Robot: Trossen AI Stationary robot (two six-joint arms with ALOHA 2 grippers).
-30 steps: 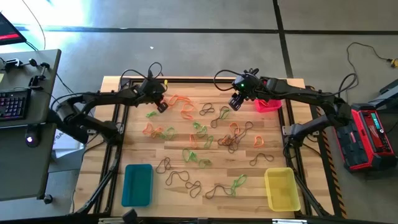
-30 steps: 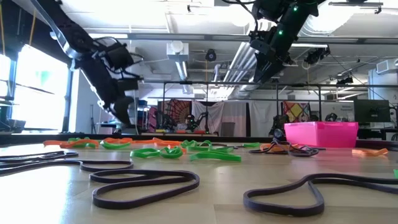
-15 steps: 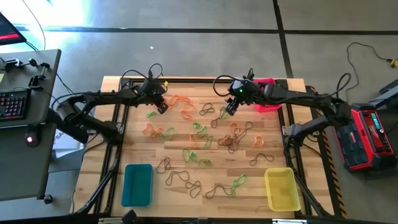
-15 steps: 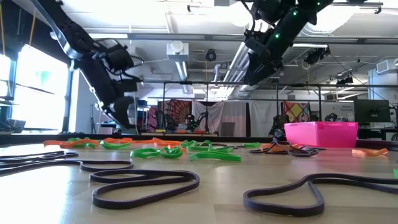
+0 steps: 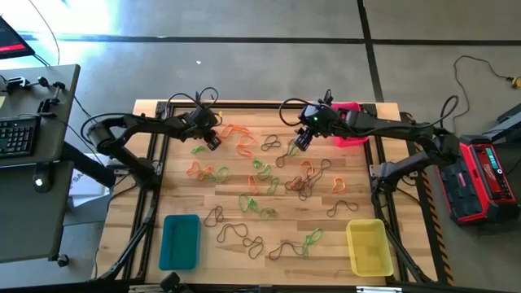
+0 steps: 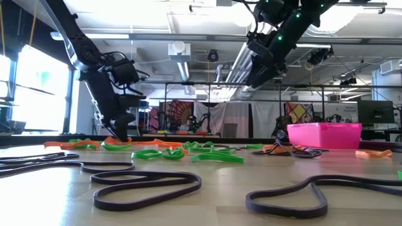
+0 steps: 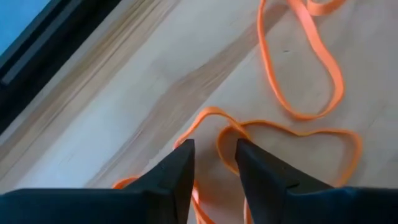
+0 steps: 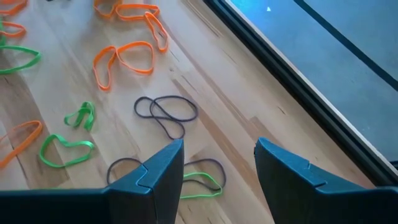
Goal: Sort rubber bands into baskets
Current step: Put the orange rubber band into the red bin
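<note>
From my station I saw the left gripper (image 7: 212, 152) down at the tabletop (image 5: 326, 244), its jaws parted by a narrow gap and holding nothing, with a strand of an orange rubber band (image 7: 292, 134) lying on the wood in that gap. In the high view that gripper (image 5: 213, 143) sat toward the 10 o'clock part of the tabletop, at the edge of the orange bands there. The right gripper (image 8: 217, 163) hung above the wood with its jaws about half open and empty; a dark loop (image 8: 166, 111) and a green band (image 8: 62, 151) lay ahead of it. In the high view it (image 5: 298, 143) was near 1 o'clock, just beside the pink basket (image 5: 352, 138), which stood at the far right corner. The rubber bands (image 5: 269, 183), orange, green and dark, lay scattered over the middle of the tabletop. The teal basket (image 5: 180, 241) was at about 7 o'clock and the yellow basket (image 5: 369, 247) at about 5 o'clock, both well apart from the grippers. I could not tell whether any band lay in the pink one.
</note>
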